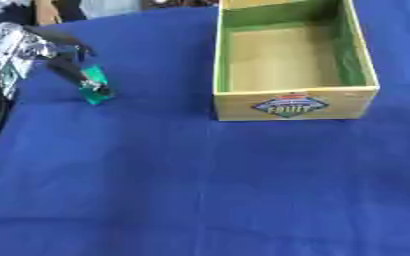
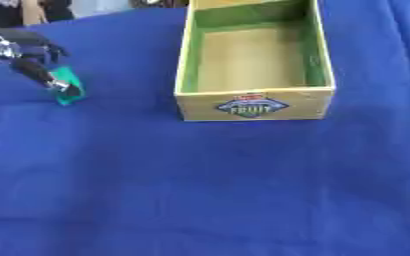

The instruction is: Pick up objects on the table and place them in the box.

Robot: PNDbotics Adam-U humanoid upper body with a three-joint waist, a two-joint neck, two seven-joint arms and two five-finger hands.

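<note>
Left hand open over green packet (image 1: 94,85); box (image 1: 292,107) well apart to right

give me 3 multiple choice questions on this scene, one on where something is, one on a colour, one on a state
1. Where is the green object relative to the box?
A. inside it
B. to its left
C. to its right

2. What colour is the cloth on the table?
A. blue
B. red
C. white

3. What is in the box?
A. several objects
B. the green object
C. nothing visible

Answers:
1 B, it sits on the cloth left of the box, at the left hand.
2 A, the cloth is blue all over.
3 C, only the bare floor of the box shows.
</note>
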